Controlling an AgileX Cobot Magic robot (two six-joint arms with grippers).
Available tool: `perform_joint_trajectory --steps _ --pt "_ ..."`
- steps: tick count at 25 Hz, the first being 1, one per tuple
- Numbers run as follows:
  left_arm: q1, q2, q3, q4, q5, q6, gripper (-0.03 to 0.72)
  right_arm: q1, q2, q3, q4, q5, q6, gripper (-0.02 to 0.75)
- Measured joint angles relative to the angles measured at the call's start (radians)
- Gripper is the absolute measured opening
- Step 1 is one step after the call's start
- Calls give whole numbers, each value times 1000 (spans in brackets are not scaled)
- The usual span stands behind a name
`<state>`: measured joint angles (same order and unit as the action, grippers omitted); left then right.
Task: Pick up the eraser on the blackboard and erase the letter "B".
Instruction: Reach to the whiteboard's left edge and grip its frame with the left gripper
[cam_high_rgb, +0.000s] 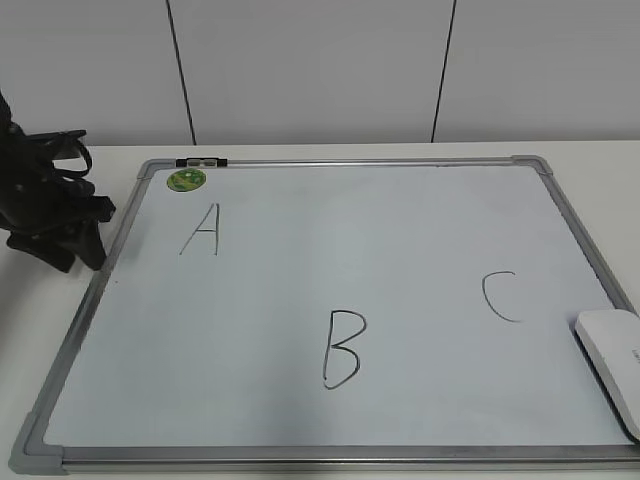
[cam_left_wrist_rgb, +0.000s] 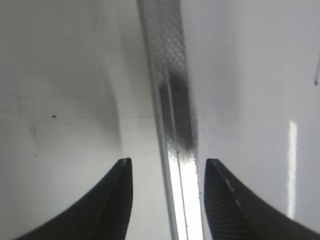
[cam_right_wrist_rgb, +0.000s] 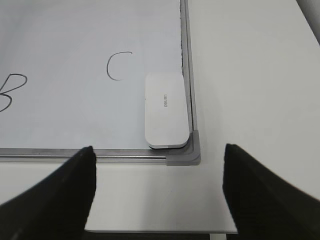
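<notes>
**Eraser ungrasped at board corner; approach risks noted**

The eraser (cam_right_wrist_rgb: 166, 110) lies flat on the blackboard (cam_high_rgb: 300, 270), tucked into the board's corner nearest the desk's (cam_right_wrist_rgb: 250, 75) front right corner, its long side touching the grey frame. The letter "B" (cam_high_rgb: 343, 348) is intact, near the middle of the board's front edge, with the "C" (cam_high_rgb: 503, 297) between it and the eraser.

The right gripper (cam_right_wrist_rgb: 159, 192) hovers short of that corner, jaws spread wide and empty. The left gripper (cam_left_wrist_rgb: 167, 197) sits over the board's left frame, jaws parted, holding nothing.

Likely faults:
- One jaw may land on the frame instead of beside the eraser, since the two are touching
- A shallow pinch on the flat block could slip
- The wiping path to the "B" could smear the "C"
</notes>
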<state>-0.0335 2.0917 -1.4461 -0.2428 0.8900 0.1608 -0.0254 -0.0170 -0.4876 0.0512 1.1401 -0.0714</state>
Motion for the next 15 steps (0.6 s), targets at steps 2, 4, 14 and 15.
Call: perform_joint_trajectory --steps 2,4,14,15 --pt "4 0 0 3 0 0 322 0 0 0 0 0 0 587" --pt "4 0 0 3 0 0 317 0 0 0 0 0 0 587" --pt "4 14 0 3 -9 0 314 0 0 0 0 0 0 587" --pt "4 16 0 3 -10 0 312 0 0 0 0 0 0 587"
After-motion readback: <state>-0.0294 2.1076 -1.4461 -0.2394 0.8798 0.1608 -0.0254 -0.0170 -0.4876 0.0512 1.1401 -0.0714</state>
